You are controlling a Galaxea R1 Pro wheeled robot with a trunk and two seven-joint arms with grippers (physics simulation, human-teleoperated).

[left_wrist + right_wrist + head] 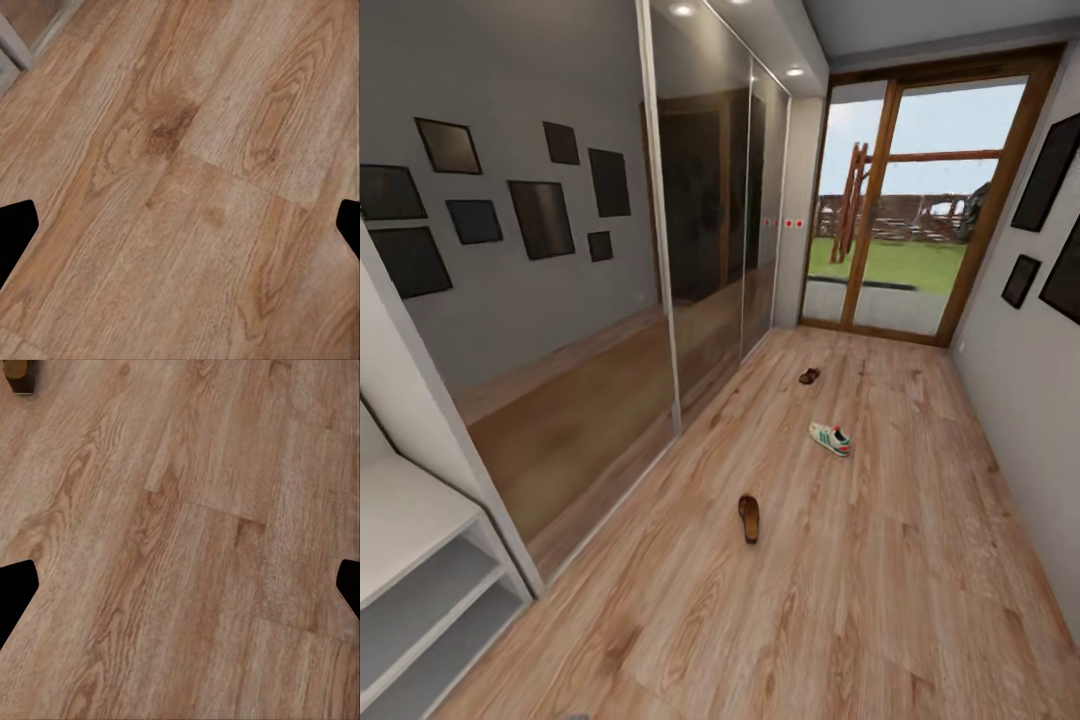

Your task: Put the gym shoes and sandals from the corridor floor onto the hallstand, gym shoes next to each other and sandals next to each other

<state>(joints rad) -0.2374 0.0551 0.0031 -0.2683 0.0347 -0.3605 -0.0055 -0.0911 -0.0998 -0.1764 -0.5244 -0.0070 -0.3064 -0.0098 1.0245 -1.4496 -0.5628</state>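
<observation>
Head view: corridor floor [880, 560] bears near sandal [749, 517]; gym shoe [830, 438] and second sandal [809, 376] beyond it; hallstand [420, 570] left. Both claws released, fingertips wide apart.

Wood-plank corridor floor [880, 600], two sandals [749, 518] [809, 376] and one gym shoe [830, 438] on it

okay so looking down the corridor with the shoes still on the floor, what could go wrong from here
Only one sneaker shows on the floor, so its partner may take searching. The two sandals lie far apart, so pairing them likely needs separate trips. The near sandal lies in the robot's likely path and could get run over on the way to the rack.
</observation>
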